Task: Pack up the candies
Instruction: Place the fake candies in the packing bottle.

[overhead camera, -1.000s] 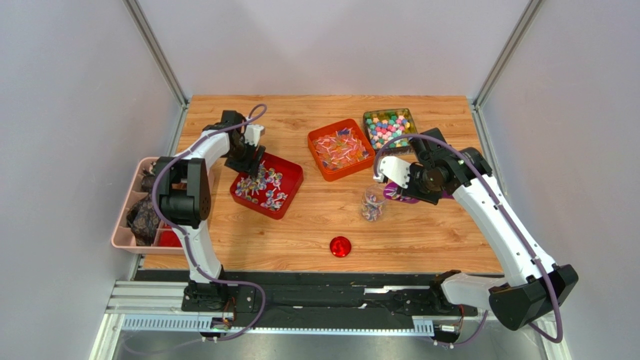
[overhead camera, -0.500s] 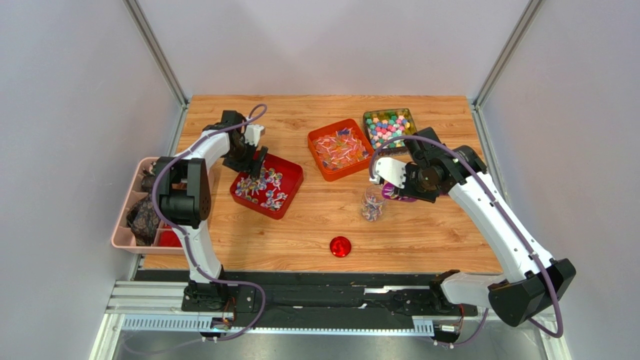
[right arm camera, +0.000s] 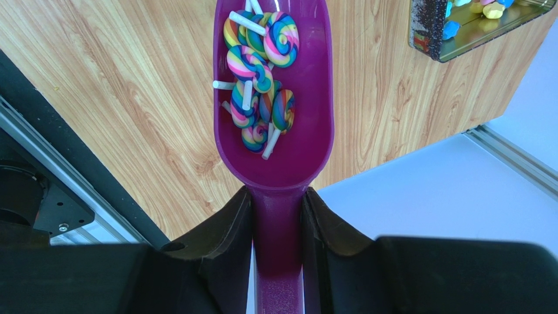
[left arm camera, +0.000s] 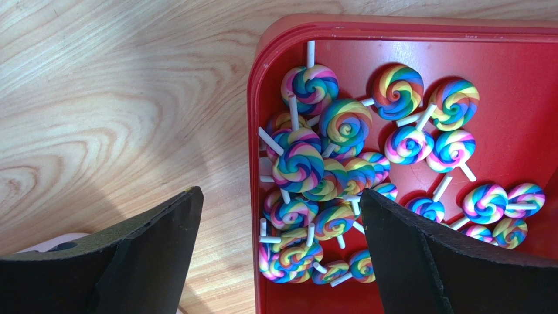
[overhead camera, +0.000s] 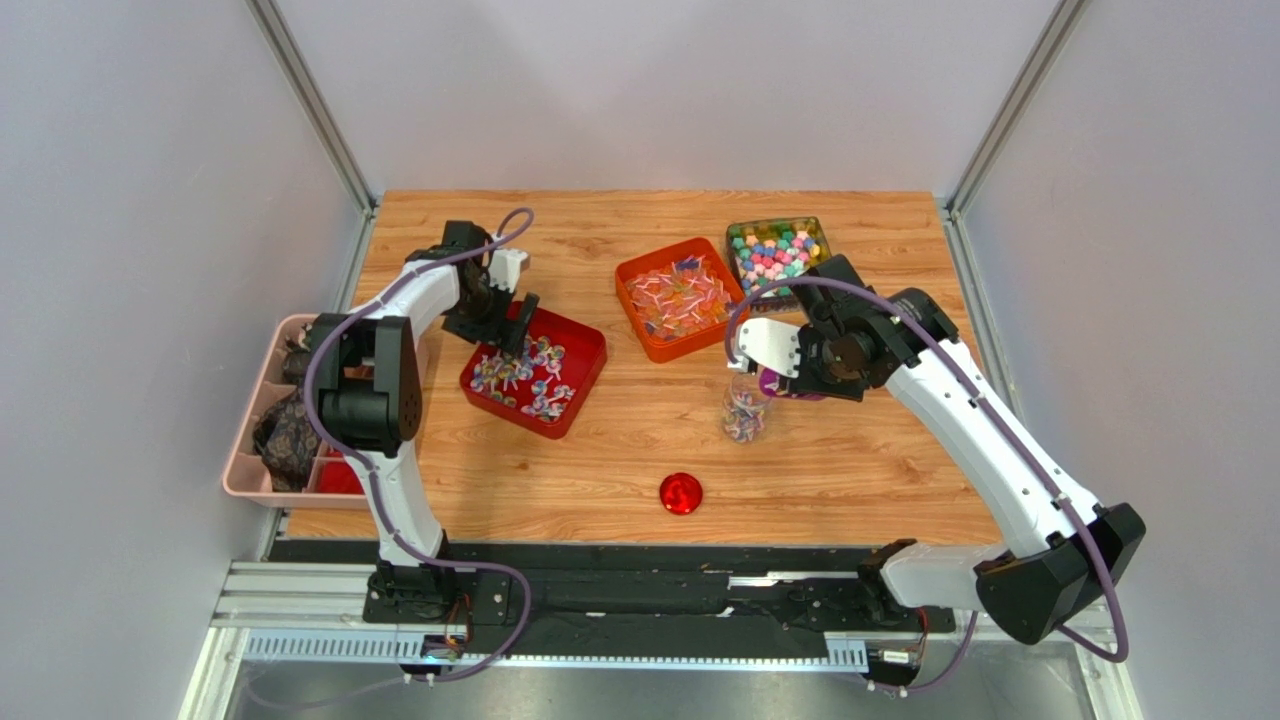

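While the right gripper (right arm camera: 276,203) clamps the handle of the purple scoop (right arm camera: 308,150), which carries several swirl candies (right arm camera: 259,72) just beside the clear jar (overhead camera: 744,410), the left gripper (left arm camera: 280,196) hangs wide open over more candies in the red tray (left arm camera: 393,29) farther back.

Counter (overhead camera: 601,450): rectangular top, light wood grain, visible in all three views.
Enclosure: plain pale grey panels on three sides: left wall (overhead camera: 150,225), back wall (overhead camera: 661,90), right wall (overhead camera: 1157,225).
Aluminium left post (overhead camera: 308,98) and right post (overhead camera: 1022,90) stand at rear corners of counter.
Black strip (overhead camera: 676,558) runs along counter's near edge, with aluminium rail (overhead camera: 301,608) beside it.
Grey surface (overhead camera: 676,693) lies nearest camera.
Lighting even and diffuse; shadows soft.
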